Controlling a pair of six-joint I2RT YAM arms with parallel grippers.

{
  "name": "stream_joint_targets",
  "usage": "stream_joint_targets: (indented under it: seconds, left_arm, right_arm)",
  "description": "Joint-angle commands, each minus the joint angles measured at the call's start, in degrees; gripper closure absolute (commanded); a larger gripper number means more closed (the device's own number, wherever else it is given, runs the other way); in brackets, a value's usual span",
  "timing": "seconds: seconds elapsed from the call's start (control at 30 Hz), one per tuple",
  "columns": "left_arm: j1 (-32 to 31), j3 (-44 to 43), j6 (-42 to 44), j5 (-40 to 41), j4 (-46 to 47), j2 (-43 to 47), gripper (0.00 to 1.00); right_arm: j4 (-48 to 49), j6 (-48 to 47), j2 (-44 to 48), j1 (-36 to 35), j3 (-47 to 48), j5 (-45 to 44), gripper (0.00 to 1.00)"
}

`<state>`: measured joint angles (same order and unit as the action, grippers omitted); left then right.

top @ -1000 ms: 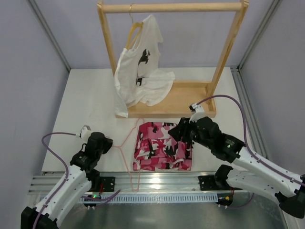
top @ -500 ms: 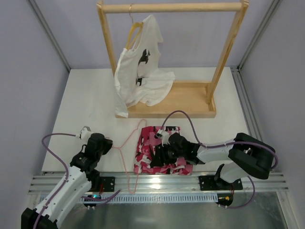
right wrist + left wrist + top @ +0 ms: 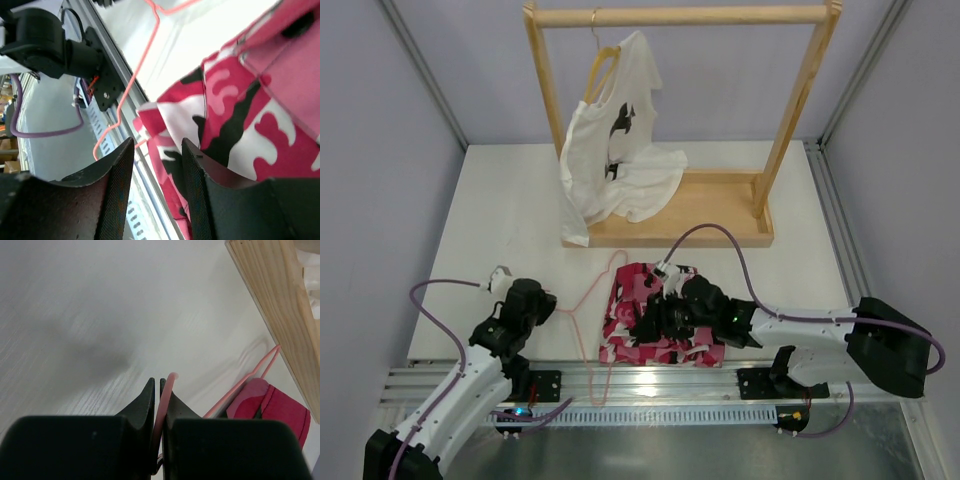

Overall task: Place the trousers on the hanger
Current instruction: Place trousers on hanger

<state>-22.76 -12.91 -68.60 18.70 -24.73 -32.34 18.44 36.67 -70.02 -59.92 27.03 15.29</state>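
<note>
Since your L gripper (image 3: 156, 382) is shut tight on the thin pink hanger (image 3: 167, 390) and your R gripper (image 3: 156, 150) hangs half open w/ nothing in it over the trousers (image 3: 240, 115), folded on the table (image 3: 510, 230) beside that hanger, you may pinch just the top layer & the rest falls.

— Where do the trousers (image 3: 620, 338) lie?
— Folded on the table (image 3: 500, 230), just in front of the wooden rack (image 3: 700, 228), nearer its left post. The right gripper (image 3: 648, 322) is just above them.
— And the hanger (image 3: 588, 290)?
— Flat, in front of the rack's left corner, just beside the trousers. The left gripper (image 3: 548, 305) meets its outer tip.
— On the rack itself?
— A white T-shirt (image 3: 610, 170) on a wooden hanger (image 3: 601, 62), trailing onto the base.
</note>
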Motion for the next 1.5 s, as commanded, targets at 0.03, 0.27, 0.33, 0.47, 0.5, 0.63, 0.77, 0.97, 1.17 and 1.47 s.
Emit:
stream_joint_targets:
  seconds: [0.03, 0.27, 0.33, 0.47, 0.5, 0.63, 0.77, 0.97, 1.17, 1.47]
  left_arm:
    - [-0.09, 0.34, 2.06, 4.33, -5.33, -0.01, 1.00]
    - [0.00, 0.07, 1.80, 4.68, -5.85, -0.01, 1.00]
    - [0.00, -0.01, 1.89, 4.77, -5.77, 0.52, 1.00]
    - [0.00, 0.07, 2.50, 4.25, -2.43, 0.70, 0.98]
    - [0.00, -0.10, 2.42, 4.24, -2.51, 0.35, 0.95]
    - [0.00, -4.13, 3.38, 7.92, -9.25, -2.02, 0.61]
    - [-0.09, -11.15, 5.40, 9.16, -11.29, -4.13, 0.48]
    - [0.00, -24.34, 16.00, 14.87, -19.02, -7.99, 0.31]
    - [0.00, -36.39, 21.76, 12.06, -23.42, -14.51, 0.32]
    - [-8.85, -32.36, 28.52, -15.27, -2.79, -14.77, 0.38]
  right_arm:
    - [6.07, 6.82, -2.48, -1.52, -11.87, -7.18, 0.54]
    - [-15.67, 10.26, 8.12, -1.60, -6.48, -19.62, 0.40]
    - [-28.33, 10.44, 15.86, -1.52, -1.99, -24.58, 0.37]
    - [-38.82, 9.83, 21.67, 1.20, 2.59, -30.58, 0.37]
    - [-40.05, 9.66, 21.77, 2.17, 2.85, -30.76, 0.37]
    - [-42.07, 12.36, 21.77, 2.35, 1.37, -32.69, 0.38]
    - [-46.72, 18.50, 24.83, 2.53, 0.39, -37.42, 0.37]
    - [-58.86, 22.84, 30.46, 7.08, 1.80, -42.45, 0.38]
    - [-59.49, 16.43, 33.02, 19.12, 1.28, -38.15, 0.41]
    - [-51.05, 17.56, 34.95, 25.55, -7.24, -23.47, 0.42]
